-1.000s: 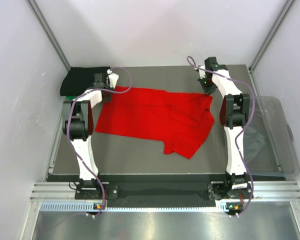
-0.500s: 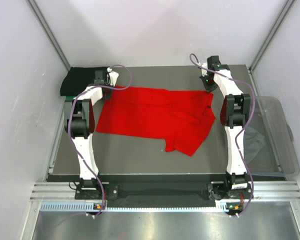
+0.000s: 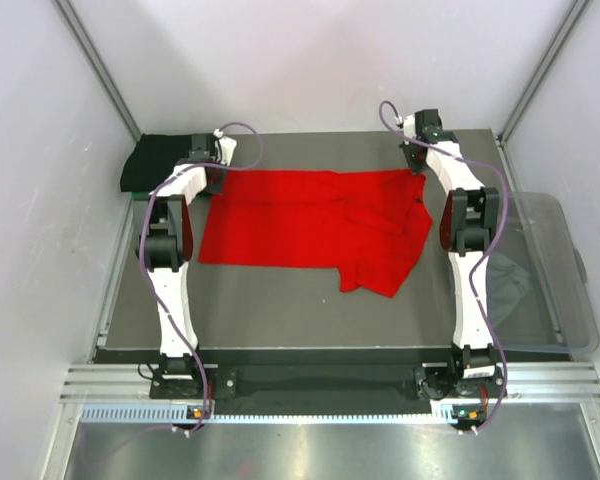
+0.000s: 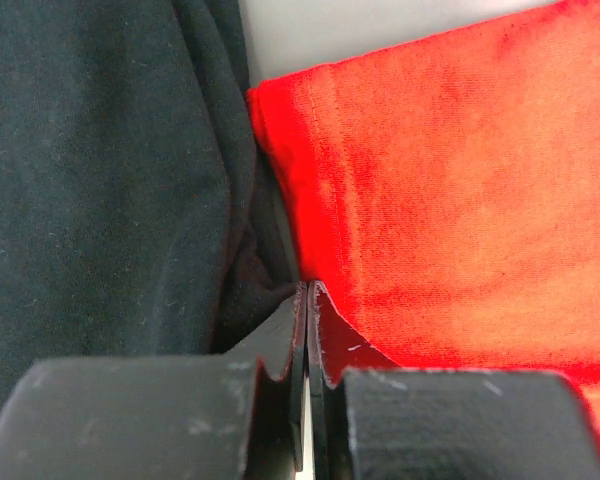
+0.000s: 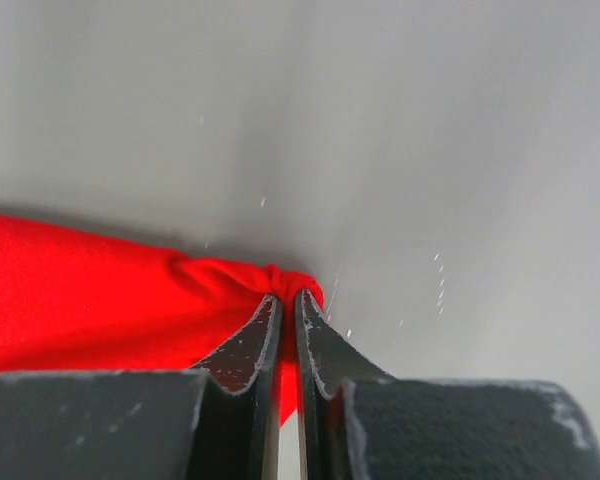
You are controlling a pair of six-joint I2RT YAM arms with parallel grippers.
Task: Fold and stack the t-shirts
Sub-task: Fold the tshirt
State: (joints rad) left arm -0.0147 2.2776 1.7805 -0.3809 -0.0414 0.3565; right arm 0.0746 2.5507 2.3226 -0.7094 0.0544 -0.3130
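A large red t-shirt [image 3: 310, 215] lies spread across the far half of the dark table, its far edge stretched straight between my two grippers. My left gripper [image 3: 212, 172] is shut on its far left corner; in the left wrist view the closed tips [image 4: 308, 288] pinch the red hem [image 4: 460, 200] right beside a black t-shirt [image 4: 90, 180]. That black t-shirt [image 3: 160, 158] sits folded at the back left corner. My right gripper [image 3: 418, 168] is shut on the far right corner, where red cloth [image 5: 80, 290] bunches at the tips [image 5: 290, 295].
A clear plastic bin [image 3: 570, 250] stands on the table at its right edge with grey cloth [image 3: 510, 285] inside. White walls close in the back and both sides. Bare table surface [image 3: 270, 310] lies between the red shirt and the arm bases.
Both grippers have moved toward the back wall, dragging the red t-shirt with them. Its far edge is now straighter and the cloth lies flatter and farther back.
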